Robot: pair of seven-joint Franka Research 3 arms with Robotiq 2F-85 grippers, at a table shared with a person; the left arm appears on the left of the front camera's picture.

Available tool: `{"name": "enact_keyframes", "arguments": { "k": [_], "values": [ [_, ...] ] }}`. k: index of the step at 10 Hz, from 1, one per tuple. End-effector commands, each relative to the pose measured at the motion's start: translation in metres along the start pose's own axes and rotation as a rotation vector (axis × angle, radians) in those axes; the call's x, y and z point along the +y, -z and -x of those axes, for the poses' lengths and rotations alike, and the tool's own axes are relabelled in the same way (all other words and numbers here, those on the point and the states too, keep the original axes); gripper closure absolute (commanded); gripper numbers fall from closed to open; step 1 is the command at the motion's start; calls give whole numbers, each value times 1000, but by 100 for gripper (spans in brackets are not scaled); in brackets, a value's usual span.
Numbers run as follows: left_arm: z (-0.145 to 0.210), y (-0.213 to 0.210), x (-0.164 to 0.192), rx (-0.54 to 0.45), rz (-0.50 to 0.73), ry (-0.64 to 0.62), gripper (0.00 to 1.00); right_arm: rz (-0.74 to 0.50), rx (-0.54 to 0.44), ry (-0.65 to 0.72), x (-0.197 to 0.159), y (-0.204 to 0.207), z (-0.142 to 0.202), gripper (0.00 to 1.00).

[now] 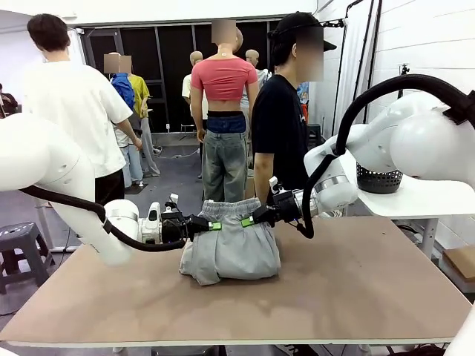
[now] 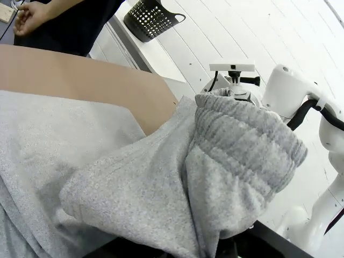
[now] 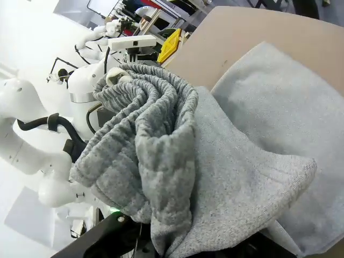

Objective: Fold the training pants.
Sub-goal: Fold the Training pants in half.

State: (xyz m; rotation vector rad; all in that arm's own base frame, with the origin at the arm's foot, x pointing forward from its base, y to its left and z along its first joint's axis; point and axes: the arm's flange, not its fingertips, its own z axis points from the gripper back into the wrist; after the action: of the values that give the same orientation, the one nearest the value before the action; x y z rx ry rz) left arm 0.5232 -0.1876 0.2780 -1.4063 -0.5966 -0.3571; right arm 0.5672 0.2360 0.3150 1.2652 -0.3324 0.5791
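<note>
Claws first: the left gripper (image 1: 211, 225) and right gripper (image 1: 249, 220) are each clamped on an end of the waistband (image 1: 231, 209) of the training pants (image 1: 230, 251), holding it up at the far middle of the table (image 1: 356, 289). The legs look already doubled into a heap below, so I judge one last fold remains. Cloth hides both sets of fingers in the wrist views.

Left gripper (image 1: 211, 225) reaches toward three o'clock, right gripper (image 1: 249, 220) toward nine; both clamped tight, tips nearly meeting mid-table.
</note>
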Motion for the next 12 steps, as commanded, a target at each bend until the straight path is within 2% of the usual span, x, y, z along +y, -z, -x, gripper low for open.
{"name": "enact_keyframes", "arguments": {
  "k": [1, 2, 5, 7, 12],
  "values": [
    [0, 0, 0, 0, 0, 1, 100, 1, 0, 0, 0, 0, 0, 100],
    [-7, 1, -3, -16, -28, 11, 100, 32, -37, 16, -1, 2, -8, 100],
    [-24, 8, 2, -29, -19, 22, 100, 60, -58, -5, -7, 5, -26, 100],
    [-33, 5, 12, -61, -66, 7, 100, 93, -79, 4, -23, 10, -34, 100],
    [-41, 6, 40, -97, -156, -140, 100, 102, -87, 106, -51, 8, -44, 100]
  ]
}}
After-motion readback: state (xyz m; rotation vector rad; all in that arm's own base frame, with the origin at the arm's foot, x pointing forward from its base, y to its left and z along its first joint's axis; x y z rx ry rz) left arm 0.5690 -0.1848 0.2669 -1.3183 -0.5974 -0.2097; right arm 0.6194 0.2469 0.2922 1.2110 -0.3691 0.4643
